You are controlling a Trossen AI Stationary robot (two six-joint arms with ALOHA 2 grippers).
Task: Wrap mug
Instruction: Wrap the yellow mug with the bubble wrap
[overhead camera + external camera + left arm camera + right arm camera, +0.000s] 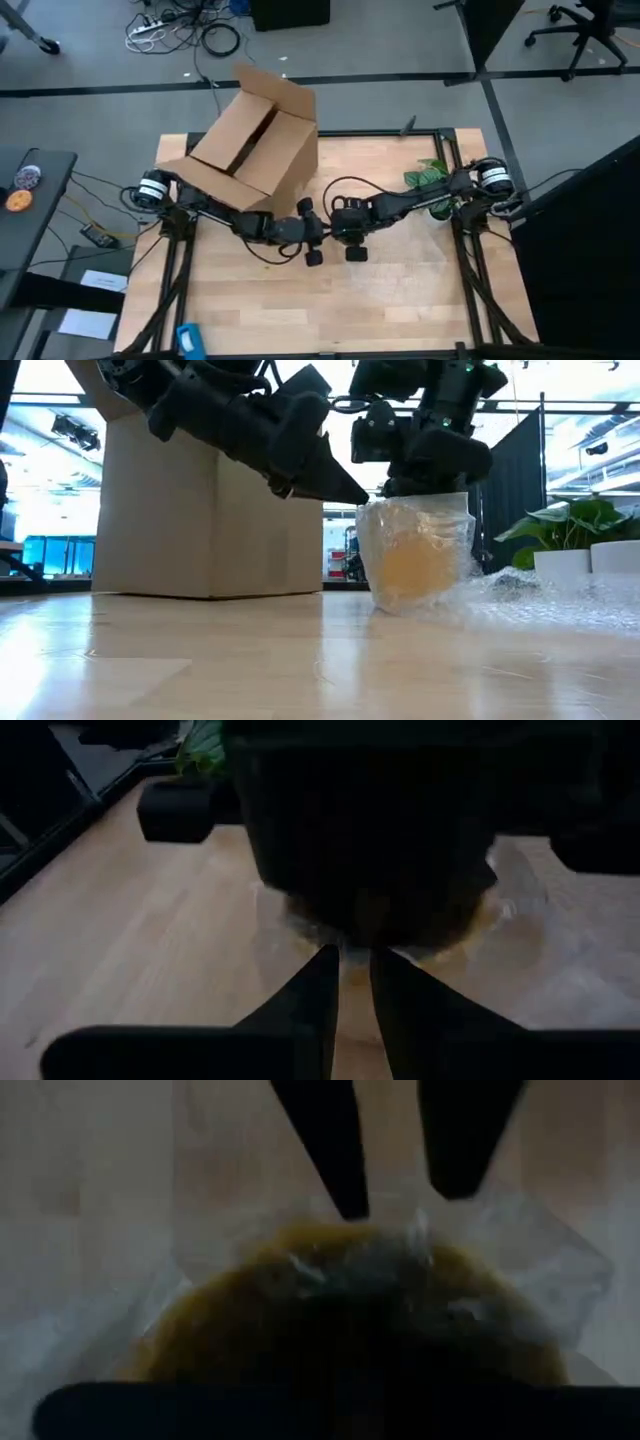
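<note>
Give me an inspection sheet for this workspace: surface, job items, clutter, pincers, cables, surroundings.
Surface: wooden table, bare toward the near edge.
Job's things: mug, yellow-orange, upright, covered in clear plastic wrap that trails across the table.
Clutter: open cardboard box on the table's far left part; potted plant by the right arm.
Grippers: left pincer shut beside the mug's top; right pincer directly above the mug, state unclear.
Cables: tangle on the floor beyond the table.
Surroundings: office chair on the far right.
</note>
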